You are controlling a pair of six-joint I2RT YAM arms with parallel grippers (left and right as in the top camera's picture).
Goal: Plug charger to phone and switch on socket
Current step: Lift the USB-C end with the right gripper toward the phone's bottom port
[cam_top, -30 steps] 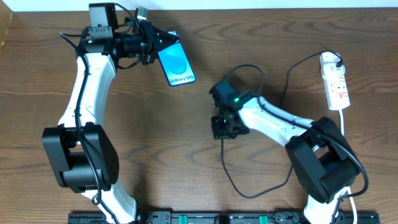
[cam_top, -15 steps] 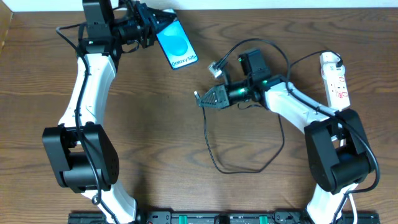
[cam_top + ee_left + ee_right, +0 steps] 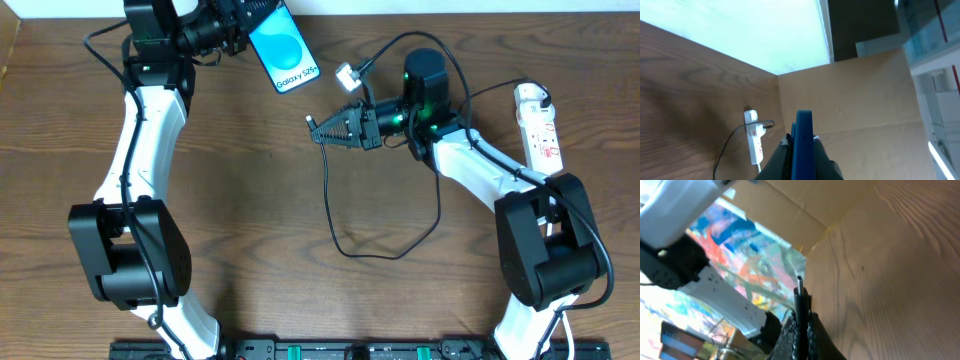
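Note:
The phone (image 3: 284, 52), blue screen up, hangs tilted near the table's far edge, with my left gripper (image 3: 240, 24) shut on its left end. In the left wrist view it stands edge-on as a blue strip (image 3: 803, 142) between the fingers. My right gripper (image 3: 338, 130) points left, shut on the charger (image 3: 329, 190) just behind its small black connector tip (image 3: 312, 124), which sits below and right of the phone, apart from it. That tip (image 3: 799, 292) sticks up between the pads. The black cable loops down over the table; its plug sits in the socket. The socket (image 3: 538, 128) lies at the far right.
A white cord (image 3: 552, 190) runs from the power strip down along the right edge. The cable loop (image 3: 385, 252) lies on the wood in the middle. Cardboard walls stand at the table's left and right ends. The power strip (image 3: 755, 142) shows in the left wrist view too.
My right gripper rose from the table's middle and swung up and left with the connector, dragging the cable. The left arm carried the phone further toward the far edge.

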